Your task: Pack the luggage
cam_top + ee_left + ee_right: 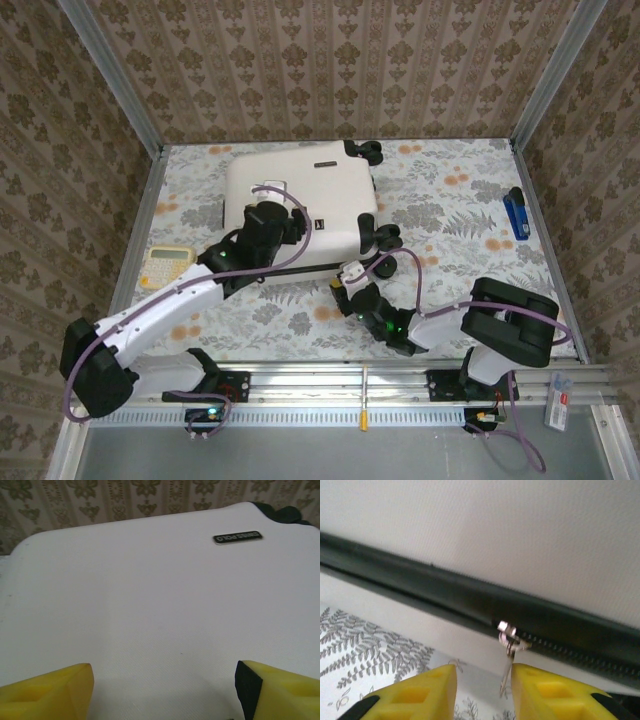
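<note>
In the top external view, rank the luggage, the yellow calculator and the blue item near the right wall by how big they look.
1. luggage, by far the largest.
2. yellow calculator.
3. blue item, roughly as long as the calculator but clearly narrower.

"SWISS POLO" badge (237, 537) on luggage (150, 620)

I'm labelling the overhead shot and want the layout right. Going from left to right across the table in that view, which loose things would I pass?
calculator → suitcase → blue stapler
</note>
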You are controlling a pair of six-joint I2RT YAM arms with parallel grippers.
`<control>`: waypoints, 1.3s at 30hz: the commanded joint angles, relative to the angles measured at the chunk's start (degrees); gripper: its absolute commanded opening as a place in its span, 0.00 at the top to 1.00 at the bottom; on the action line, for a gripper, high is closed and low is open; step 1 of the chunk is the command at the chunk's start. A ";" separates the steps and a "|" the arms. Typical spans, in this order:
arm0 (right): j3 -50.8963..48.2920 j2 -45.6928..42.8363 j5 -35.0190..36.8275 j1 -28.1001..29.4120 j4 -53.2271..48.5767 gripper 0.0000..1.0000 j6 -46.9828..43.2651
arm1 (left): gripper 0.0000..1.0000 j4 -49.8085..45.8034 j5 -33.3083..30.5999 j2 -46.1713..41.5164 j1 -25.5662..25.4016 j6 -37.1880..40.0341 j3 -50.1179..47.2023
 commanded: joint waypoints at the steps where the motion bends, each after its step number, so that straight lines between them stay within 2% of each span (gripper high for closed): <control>1: 1.07 1.27 3.52 -1.00 5.99 0.71 -0.46 | 0.24 -1.96 -6.97 1.14 -0.59 -1.65 2.63; 12: -0.74 1.71 -0.39 -5.56 8.84 0.99 -2.59 | 0.24 -2.01 -9.43 2.20 -0.87 -1.63 2.04; 17: -0.74 0.43 -1.94 -6.37 7.45 1.00 -2.88 | 0.24 -2.06 -9.71 1.87 -0.27 -1.86 1.22; 39: -4.44 -7.68 0.46 -13.32 -1.35 1.00 4.93 | 0.24 -3.93 -9.83 1.82 4.19 -4.46 -2.42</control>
